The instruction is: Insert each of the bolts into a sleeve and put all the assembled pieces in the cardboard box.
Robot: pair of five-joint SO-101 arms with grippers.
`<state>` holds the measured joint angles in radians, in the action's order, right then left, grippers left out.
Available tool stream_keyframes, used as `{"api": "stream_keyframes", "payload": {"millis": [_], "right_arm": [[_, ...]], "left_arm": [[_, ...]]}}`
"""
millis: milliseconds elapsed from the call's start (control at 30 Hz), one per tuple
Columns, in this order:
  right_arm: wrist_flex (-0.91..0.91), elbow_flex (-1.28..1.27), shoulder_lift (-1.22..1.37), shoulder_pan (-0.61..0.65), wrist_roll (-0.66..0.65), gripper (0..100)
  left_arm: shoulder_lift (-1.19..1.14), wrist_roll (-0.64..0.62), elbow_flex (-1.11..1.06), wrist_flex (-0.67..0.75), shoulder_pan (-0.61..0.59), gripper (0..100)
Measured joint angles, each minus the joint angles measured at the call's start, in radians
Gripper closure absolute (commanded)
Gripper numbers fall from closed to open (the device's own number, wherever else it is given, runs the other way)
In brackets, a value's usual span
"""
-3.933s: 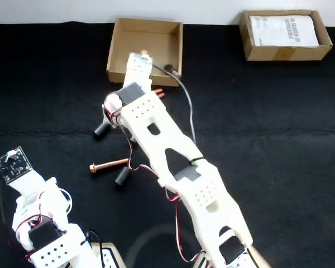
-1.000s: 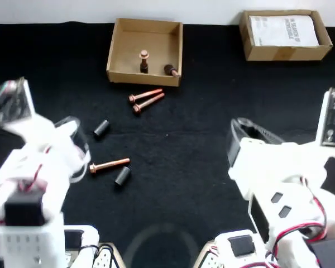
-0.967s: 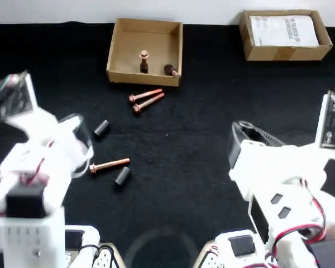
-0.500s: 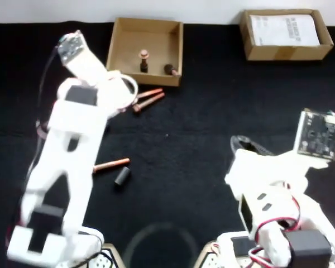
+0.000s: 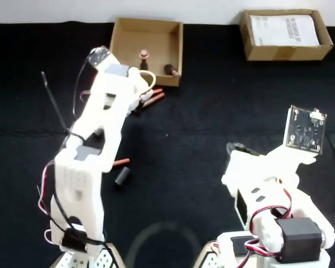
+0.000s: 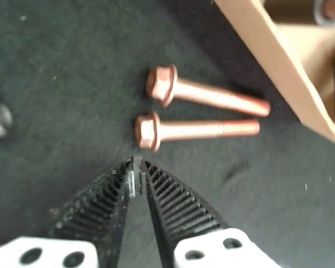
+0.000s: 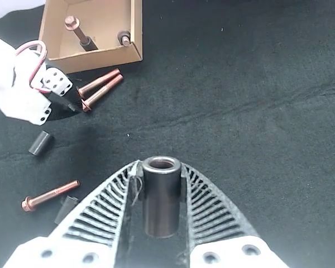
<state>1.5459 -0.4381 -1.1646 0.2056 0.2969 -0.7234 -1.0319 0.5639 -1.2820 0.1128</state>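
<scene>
Jaws of left gripper [image 6: 135,170] shut, empty, tips just beside head of nearer bolt [image 6: 195,129], which lies by the box [image 6: 290,58]. Right gripper [image 7: 161,166] clamps 1 sleeve [image 7: 161,201]. We judge: open left, straddle shank crosswise, then close.

Box approach crowding.
Left arm [image 5: 97,134] is stretching to the cardboard box [image 5: 180,50] front, over two bolts [image 6: 198,129]; mat [image 5: 201,128] between the arms is lying open.
</scene>
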Motion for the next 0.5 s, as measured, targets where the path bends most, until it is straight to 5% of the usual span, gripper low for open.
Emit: {"api": "stream_keyframes", "payload": {"millis": [500], "right_arm": [[-0.077, -0.115, 0.0, 0.0, 0.0, 99.2]], "left_arm": [[-0.376, -0.167, 0.58, -0.161, 0.023, 84]]}}
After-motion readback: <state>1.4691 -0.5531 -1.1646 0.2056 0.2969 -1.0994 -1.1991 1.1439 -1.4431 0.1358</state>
